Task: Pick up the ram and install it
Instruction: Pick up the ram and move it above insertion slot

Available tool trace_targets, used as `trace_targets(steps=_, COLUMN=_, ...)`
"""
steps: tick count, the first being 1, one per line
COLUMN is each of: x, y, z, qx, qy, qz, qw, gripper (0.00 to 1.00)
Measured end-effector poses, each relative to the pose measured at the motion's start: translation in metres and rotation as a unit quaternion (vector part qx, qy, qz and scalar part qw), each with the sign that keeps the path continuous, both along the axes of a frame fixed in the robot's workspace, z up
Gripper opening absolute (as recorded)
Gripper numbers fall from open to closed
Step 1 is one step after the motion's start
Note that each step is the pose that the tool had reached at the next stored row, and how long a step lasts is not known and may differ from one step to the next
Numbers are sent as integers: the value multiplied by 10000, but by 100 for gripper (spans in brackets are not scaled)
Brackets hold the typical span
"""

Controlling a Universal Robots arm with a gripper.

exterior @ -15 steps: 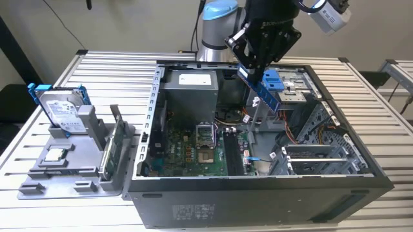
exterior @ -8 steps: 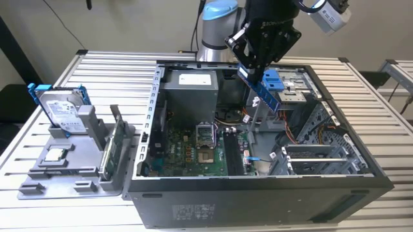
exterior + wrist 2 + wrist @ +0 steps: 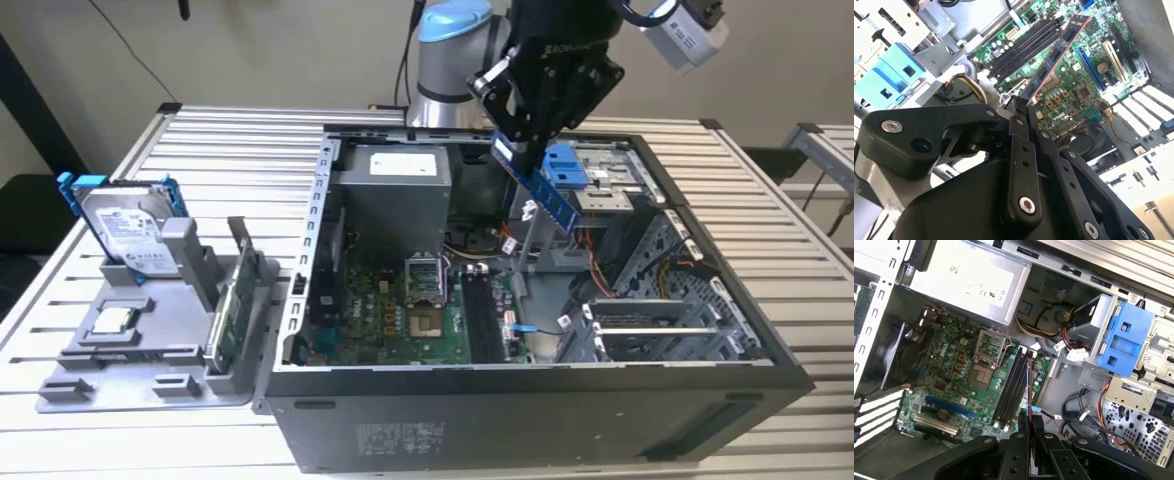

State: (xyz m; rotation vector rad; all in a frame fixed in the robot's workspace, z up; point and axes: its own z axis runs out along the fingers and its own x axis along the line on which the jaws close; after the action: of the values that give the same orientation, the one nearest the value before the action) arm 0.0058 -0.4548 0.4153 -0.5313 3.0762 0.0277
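My gripper (image 3: 523, 135) hangs over the open computer case (image 3: 534, 385), shut on the upper end of the ram (image 3: 543, 188), a long narrow dark stick that slants down toward the case's inside. In the second wrist view the ram (image 3: 1058, 56) runs out from the gripper (image 3: 1017, 106) above the green motherboard (image 3: 1074, 85), higher than the black memory slots (image 3: 1026, 42). In the first wrist view the ram (image 3: 1029, 387) appears edge-on just beside the memory slots (image 3: 1011, 385), held by the gripper (image 3: 1030, 424). The ram is still well above the board (image 3: 400, 320).
A grey holder tray (image 3: 134, 375) at the exterior view's left carries a silver hard drive (image 3: 131, 228) with blue brackets, a green card (image 3: 240, 305) and a small chip (image 3: 114, 320). Inside the case are the power supply (image 3: 394, 190), a blue drive bracket (image 3: 567, 165) and loose cables (image 3: 1074, 415).
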Motion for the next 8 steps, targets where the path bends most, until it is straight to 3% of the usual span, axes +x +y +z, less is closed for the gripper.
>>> trace_targets(steps=8, x=9, y=0, z=-5, qx=8, qy=14, qz=-229, qw=9997, gripper=14)
